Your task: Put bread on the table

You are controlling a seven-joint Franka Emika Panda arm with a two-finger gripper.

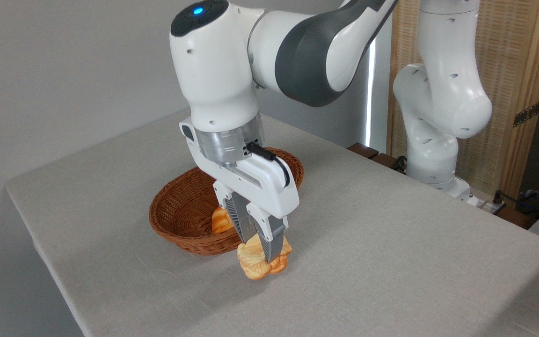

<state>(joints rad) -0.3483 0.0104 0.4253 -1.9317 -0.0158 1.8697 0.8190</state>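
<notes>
The arm bends down steeply; its pincer (pixel 261 252) points downward, grasping the bread (pixel 264 262) near the table (pixel 391 243), just beside the wicker basket (pixel 190 210).

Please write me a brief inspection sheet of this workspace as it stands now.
Surface: table under plain grey-beige cloth.
Job's things: bread out of the basket, low over or on the cloth.
Clutter: wicker basket holding another orange loaf.
Grippers: gripper shut on the bread.
Cables: black cable at the wrist; more cables off the right edge.
Surroundings: grey wall, woven screen behind the arm's base.
</notes>
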